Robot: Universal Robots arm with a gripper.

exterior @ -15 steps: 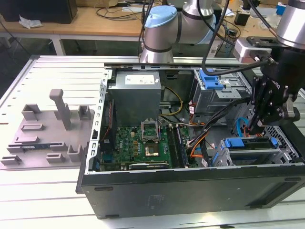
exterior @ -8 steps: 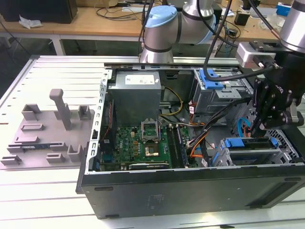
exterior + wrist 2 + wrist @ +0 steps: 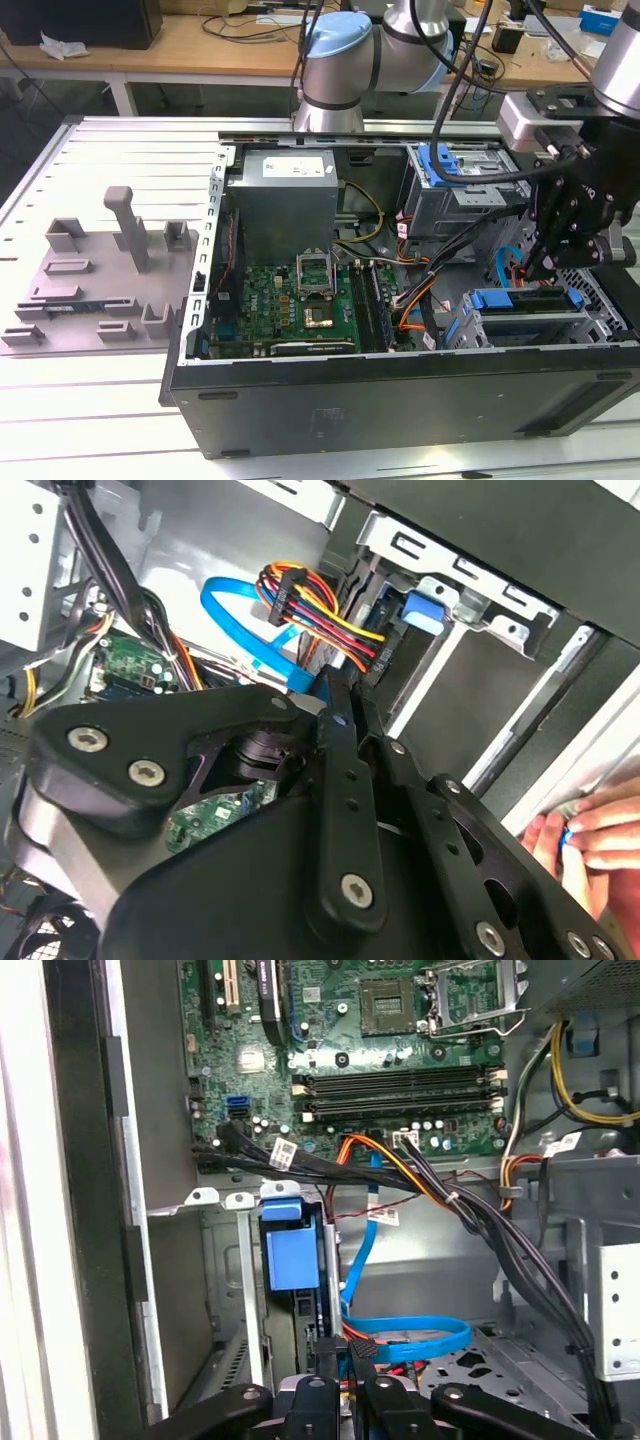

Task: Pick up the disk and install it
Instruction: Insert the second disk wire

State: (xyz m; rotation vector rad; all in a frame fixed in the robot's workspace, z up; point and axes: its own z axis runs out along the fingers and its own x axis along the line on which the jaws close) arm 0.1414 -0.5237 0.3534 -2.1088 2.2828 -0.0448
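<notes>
With the case lying open on the table, you see the arm reaching in from the far side. Its gripper hangs low over the bay at the exterior view's right.

Fingers: in the first wrist view the two fingertips are slightly apart, most likely closed on a small black cable connector. The second wrist view shows the same pair from behind, ending beside a bundle of coloured wires.

Disk: the disk sits in the lower bay near the case's front wall, at the exterior view's right. Its blue bracket faces up. The gripper is just above it and apart from it, as far as you can tell.

Surroundings:
- A flat blue cable loops on the case floor just ahead of the fingertips.
- A blue latch stands on the bay wall near that loop.
- The board fills the middle of the case, with the power unit behind it.
- A second cage with a blue frame lies beyond the gripper.
- A grey fixture rests on the table, at the exterior view's left of the case.
- A person's hands hold a small blue thing outside the case in the second wrist view.
</notes>
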